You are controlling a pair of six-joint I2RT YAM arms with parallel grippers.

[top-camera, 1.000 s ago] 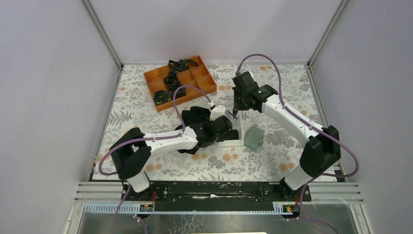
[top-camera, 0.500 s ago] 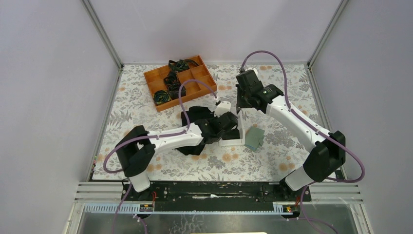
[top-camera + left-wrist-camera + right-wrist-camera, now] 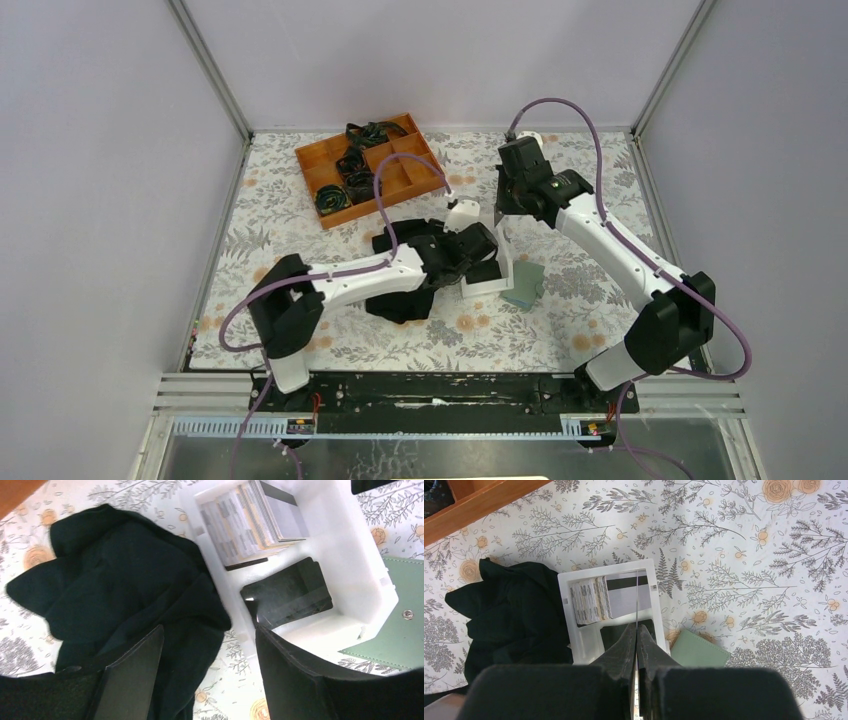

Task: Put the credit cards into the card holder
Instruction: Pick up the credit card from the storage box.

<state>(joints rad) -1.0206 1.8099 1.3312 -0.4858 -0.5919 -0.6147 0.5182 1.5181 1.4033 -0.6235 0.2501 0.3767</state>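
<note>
A white tray (image 3: 360, 575) holds a fanned stack of credit cards (image 3: 255, 522) and a black card (image 3: 287, 592) lying flat. The sage-green card holder (image 3: 524, 284) lies shut on the table against the tray's right side, and it also shows in the left wrist view (image 3: 400, 630) and the right wrist view (image 3: 699, 652). My right gripper (image 3: 637, 627) is shut on a thin card (image 3: 637, 595), seen edge-on, held above the tray (image 3: 579, 650). My left gripper (image 3: 209, 630) is open and empty, low over the tray's near left corner.
A crumpled black cloth (image 3: 125, 590) lies against the tray's left side, under my left arm. An orange compartment box (image 3: 370, 165) with dark coiled items stands at the back left. The floral table cover is bounded by enclosure walls.
My right gripper has risen and moved back and to the right with the card in it. My left arm has reached further right, over the tray.
</note>
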